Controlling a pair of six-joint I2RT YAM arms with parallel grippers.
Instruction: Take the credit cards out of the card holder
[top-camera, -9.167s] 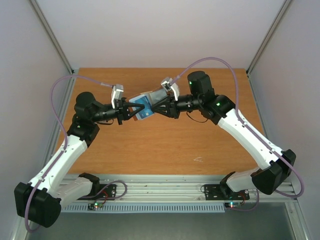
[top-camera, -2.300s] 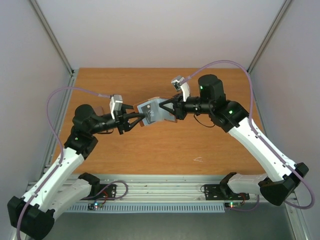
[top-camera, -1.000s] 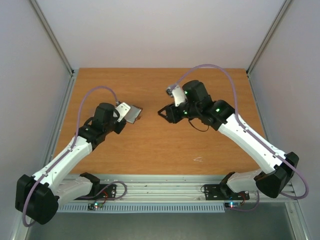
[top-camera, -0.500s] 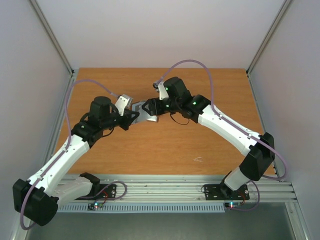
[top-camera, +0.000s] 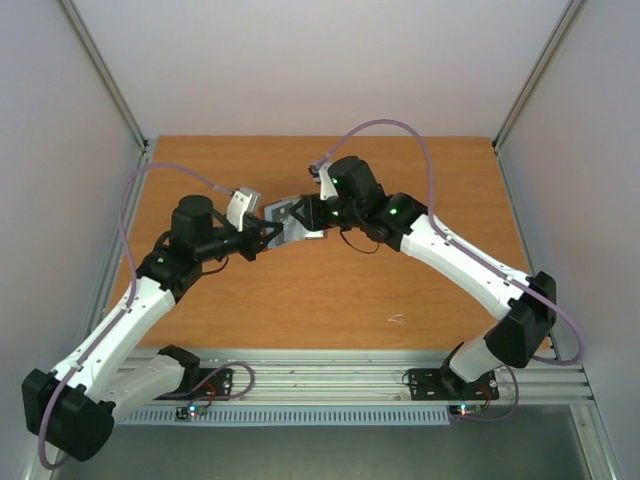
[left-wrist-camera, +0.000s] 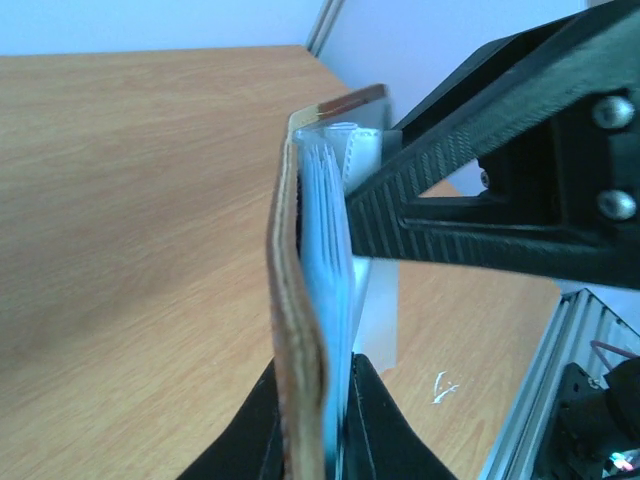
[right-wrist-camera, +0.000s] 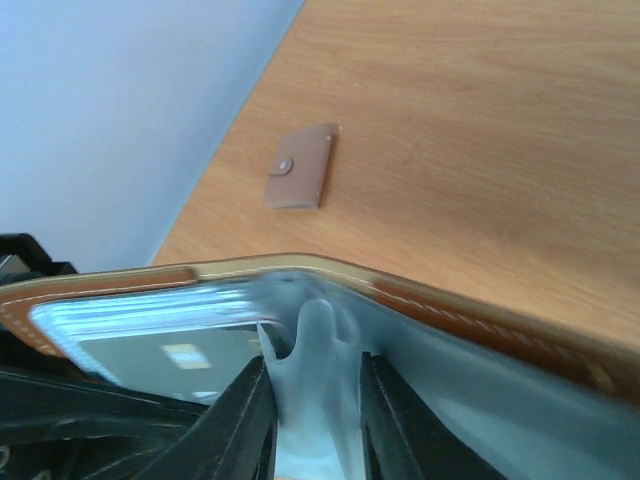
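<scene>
Top view, arms (top-camera: 140, 300): two, both mine, bent inward so they meet above the middle of the table (top-camera: 350, 285).
Top view, card holder (top-camera: 292, 224): one, lifted off the wood and spread open, pale side up, between my two claws.
Top view, left claw (top-camera: 270, 231): one, gripping the holder's left end.
Top view, right claw (top-camera: 303, 214): one, at the holder's middle; from up here I cannot tell how far it is closed.
Top view, scuff (top-camera: 397, 320): one small pale mark on the wood, nearer my bases and well apart from the holder.
Left wrist view, card holder: one, seen edge-on and upright, brown leather outside on the left, pale blue inside on the right.
Left wrist view, left claw: two fingers (left-wrist-camera: 262, 440) pinched tight on the holder's lower edge, one on each face.
Left wrist view, right claw: one black finger shows, pressed against the holder's pale side.
Left wrist view, pocket edges (left-wrist-camera: 322, 190): several thin pale blue layers, packed too tightly to count.
Right wrist view, right claw: narrow, two fingers (right-wrist-camera: 245, 425) closed on one pale blue-grey fold of the holder's inside.
Right wrist view, card holder: one brown stitched rim runs above my fingers, with pockets to the left.
Right wrist view, cards (right-wrist-camera: 175, 352): one grey face with a pale patch shows in a pocket; whether there are more I cannot tell.
Right wrist view, tab (right-wrist-camera: 300, 170): one small brown leather piece with one stud, flat on the table, apart from the holder.
</scene>
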